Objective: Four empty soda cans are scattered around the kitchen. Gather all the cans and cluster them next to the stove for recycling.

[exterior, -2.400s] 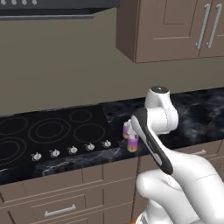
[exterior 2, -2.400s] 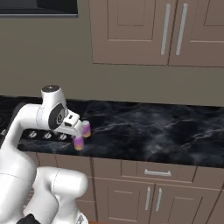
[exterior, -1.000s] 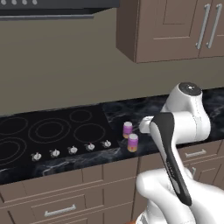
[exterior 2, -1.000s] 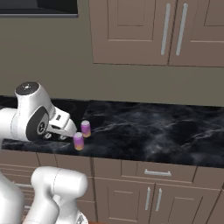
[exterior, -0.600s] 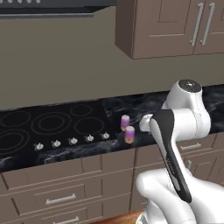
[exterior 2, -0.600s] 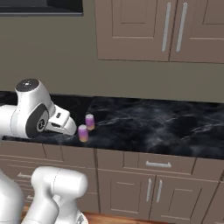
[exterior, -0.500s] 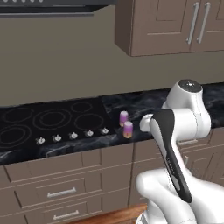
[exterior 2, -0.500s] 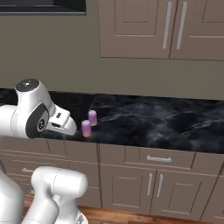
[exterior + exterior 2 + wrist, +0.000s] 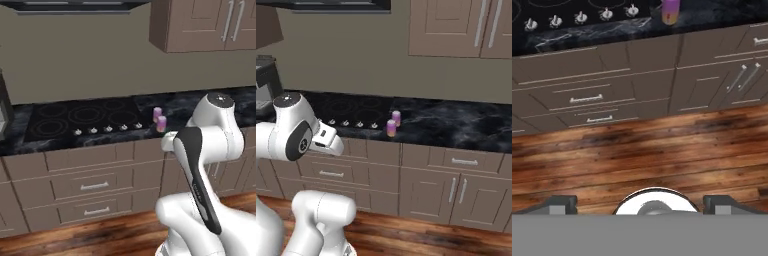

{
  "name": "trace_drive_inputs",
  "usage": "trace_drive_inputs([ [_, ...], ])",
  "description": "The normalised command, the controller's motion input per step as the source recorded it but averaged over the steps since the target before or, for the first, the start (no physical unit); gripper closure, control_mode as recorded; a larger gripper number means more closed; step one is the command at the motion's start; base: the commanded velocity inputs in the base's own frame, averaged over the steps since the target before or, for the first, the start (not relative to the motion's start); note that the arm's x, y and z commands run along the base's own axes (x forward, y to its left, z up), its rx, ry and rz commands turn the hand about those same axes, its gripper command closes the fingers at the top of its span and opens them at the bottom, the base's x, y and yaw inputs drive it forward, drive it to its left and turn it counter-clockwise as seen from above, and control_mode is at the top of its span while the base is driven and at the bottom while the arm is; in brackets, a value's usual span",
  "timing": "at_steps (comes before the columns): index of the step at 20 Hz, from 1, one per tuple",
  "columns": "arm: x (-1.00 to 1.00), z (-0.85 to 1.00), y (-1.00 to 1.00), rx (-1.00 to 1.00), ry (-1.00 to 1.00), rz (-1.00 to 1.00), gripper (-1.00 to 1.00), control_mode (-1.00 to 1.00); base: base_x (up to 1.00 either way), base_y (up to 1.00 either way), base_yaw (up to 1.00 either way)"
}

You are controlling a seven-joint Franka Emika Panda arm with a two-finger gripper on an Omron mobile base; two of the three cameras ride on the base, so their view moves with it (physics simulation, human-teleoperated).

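So far 2 cans (image 9: 159,119) are parked on the counter (image 9: 456,127) just off the stove (image 9: 82,116), at its 3 o'clock, side by side and nearly touching. By the look of it, half the job is done, and 2 more cans are left to be found elsewhere. The gripper (image 9: 639,202) is spread wide with nothing in it, held well back over the wood floor (image 9: 637,155).
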Motion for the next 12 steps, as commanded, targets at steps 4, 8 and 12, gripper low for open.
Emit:
trace_drive_inputs([
  [4, 0.00, 0.00, 0.00, 0.00, 0.00, 0.00, -1.00, 1.00, -0.19, 0.48, 0.41],
  [8, 0.00, 0.00, 0.00, 0.00, 0.00, 0.00, -1.00, 1.00, -0.18, 0.14, 0.50],
  [12, 0.00, 0.00, 0.00, 0.00, 0.00, 0.00, -1.00, 1.00, -0.13, 0.07, 0.50],
])
